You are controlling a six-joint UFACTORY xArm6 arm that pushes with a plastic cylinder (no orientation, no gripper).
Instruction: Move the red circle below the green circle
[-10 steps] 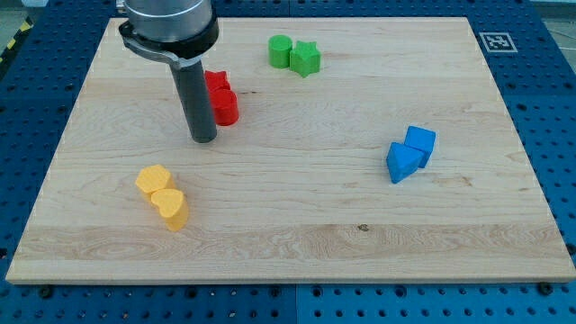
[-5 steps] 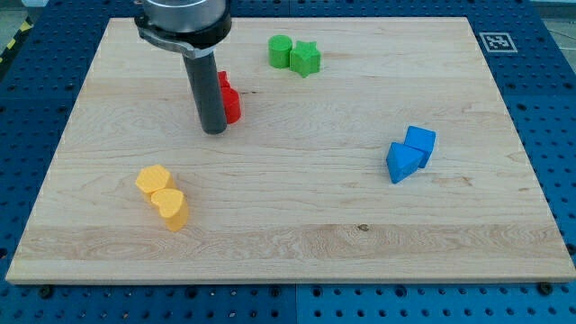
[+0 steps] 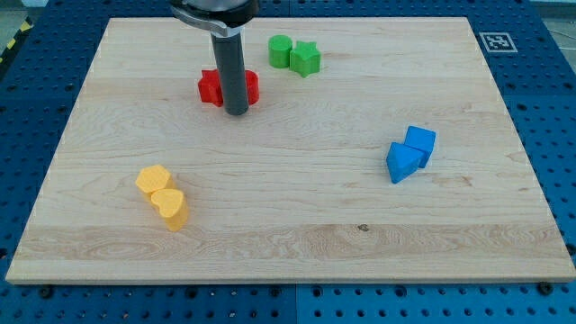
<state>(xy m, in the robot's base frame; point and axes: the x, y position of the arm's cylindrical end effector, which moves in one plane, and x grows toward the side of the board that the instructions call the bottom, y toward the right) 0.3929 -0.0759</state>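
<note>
My tip (image 3: 237, 112) rests on the board between two red blocks, at their lower edge. The red block on the rod's right (image 3: 253, 87) is mostly hidden by the rod and looks rounded, like the red circle. The red block on the rod's left (image 3: 211, 88) looks like a star. The green circle (image 3: 280, 49) stands near the view's top, up and to the right of the red blocks. A green star (image 3: 306, 59) touches its right side.
A blue cube (image 3: 420, 141) and a blue triangular block (image 3: 402, 162) sit together at the view's right. Two yellow blocks, one (image 3: 154, 180) above the other (image 3: 171, 209), sit at the lower left. The wooden board (image 3: 288, 261) ends close to the view's bottom.
My rod has moved right and slightly up. The red pair, stacked one above the other before, now sits side by side with the rod between them; the rounded block has shifted up and right.
</note>
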